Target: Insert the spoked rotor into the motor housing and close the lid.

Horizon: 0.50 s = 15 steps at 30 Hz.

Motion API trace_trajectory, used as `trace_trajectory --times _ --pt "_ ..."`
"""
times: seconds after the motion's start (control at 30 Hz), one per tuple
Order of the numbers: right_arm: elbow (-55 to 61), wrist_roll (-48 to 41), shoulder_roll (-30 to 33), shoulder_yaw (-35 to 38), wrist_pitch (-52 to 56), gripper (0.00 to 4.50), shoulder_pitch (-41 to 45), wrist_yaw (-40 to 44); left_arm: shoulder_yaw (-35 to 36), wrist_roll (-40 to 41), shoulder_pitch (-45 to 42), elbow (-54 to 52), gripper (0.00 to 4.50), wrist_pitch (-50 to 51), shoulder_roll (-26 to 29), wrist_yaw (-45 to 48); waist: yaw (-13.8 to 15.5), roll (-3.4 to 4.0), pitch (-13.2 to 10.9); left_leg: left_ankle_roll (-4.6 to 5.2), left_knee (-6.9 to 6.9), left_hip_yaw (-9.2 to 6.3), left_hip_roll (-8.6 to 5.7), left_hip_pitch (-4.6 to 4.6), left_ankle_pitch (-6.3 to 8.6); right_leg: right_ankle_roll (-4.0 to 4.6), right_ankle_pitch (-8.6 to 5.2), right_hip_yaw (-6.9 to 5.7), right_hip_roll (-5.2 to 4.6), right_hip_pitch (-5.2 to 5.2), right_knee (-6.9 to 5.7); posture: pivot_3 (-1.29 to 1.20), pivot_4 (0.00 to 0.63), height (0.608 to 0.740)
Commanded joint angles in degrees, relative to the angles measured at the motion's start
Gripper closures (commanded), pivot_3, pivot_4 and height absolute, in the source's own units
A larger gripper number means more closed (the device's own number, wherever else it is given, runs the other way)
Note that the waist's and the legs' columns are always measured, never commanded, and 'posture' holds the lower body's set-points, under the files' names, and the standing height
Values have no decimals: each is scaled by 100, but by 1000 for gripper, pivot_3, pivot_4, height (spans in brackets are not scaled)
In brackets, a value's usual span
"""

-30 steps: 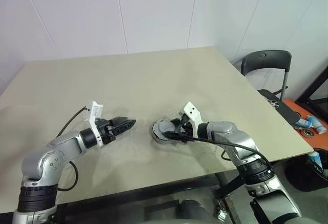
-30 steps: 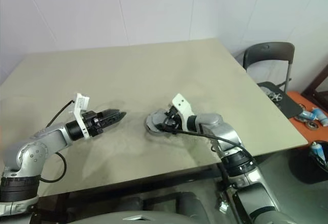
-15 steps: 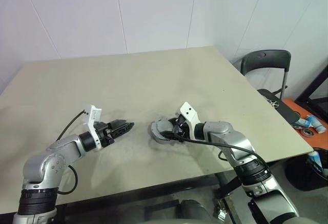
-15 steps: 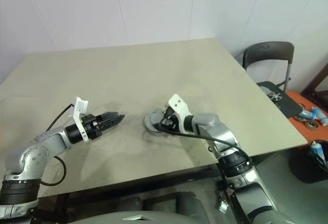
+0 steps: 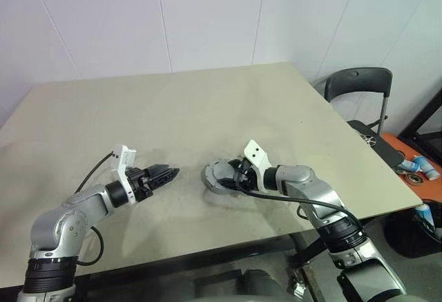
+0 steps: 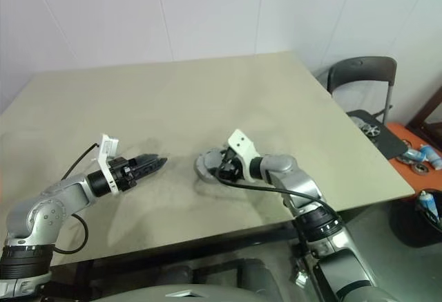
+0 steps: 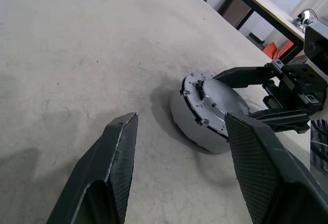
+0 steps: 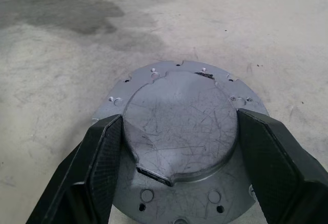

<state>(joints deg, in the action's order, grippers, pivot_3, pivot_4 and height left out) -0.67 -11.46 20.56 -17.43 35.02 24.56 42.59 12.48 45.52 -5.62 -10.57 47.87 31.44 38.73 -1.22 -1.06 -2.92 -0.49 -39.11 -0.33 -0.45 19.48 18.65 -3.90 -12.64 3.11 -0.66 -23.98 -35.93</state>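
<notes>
Lid [image 8: 179, 131] sits on housing [image 7: 192, 124], on table [image 5: 207, 108] near its front edge, centre-right. Right gripper [image 5: 237, 176] at the housing's right side, fingers astride the lid. Left gripper [image 5: 166, 173] to the housing's left, apart. Chair [image 5: 359, 91] beyond table's right edge.

Looks like a bare lab or workshop room set up for robot trials. Plain white panelled walls [image 5: 207, 19] behind, seams running up them. One big beige worktable [image 5: 173, 108], scuffed and stained on top, carrying nothing homely. Off to the right, a black metal chair [image 5: 359, 84] pushed aside, an orange-topped bench [image 5: 421, 177] with small cans or spools [image 5: 414, 165] lying on it. Grey hard floor [image 6: 394, 247] below. Machined grey metal motor assembly [image 8: 179, 137] sitting on the tabletop, pointing to bench work.
</notes>
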Motion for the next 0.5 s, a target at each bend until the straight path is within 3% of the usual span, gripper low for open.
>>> trace_trajectory --times 0.03,0.5 --pt "-174 44 -31 77 94 1446 -49 -90 89 -22 -49 -47 1616 -149 4 62 -1 -1 0 0 0 0 0 0 0 0 0 0 0 0 0 0 0 740" --pt "-501 336 -34 -190 -182 1446 -108 -75 48 -21 -24 -80 1616 -179 -73 7 -24 -4 3 0 -1 0 4 -20 0 -14 -12 0 2 22 2 0 0 740"
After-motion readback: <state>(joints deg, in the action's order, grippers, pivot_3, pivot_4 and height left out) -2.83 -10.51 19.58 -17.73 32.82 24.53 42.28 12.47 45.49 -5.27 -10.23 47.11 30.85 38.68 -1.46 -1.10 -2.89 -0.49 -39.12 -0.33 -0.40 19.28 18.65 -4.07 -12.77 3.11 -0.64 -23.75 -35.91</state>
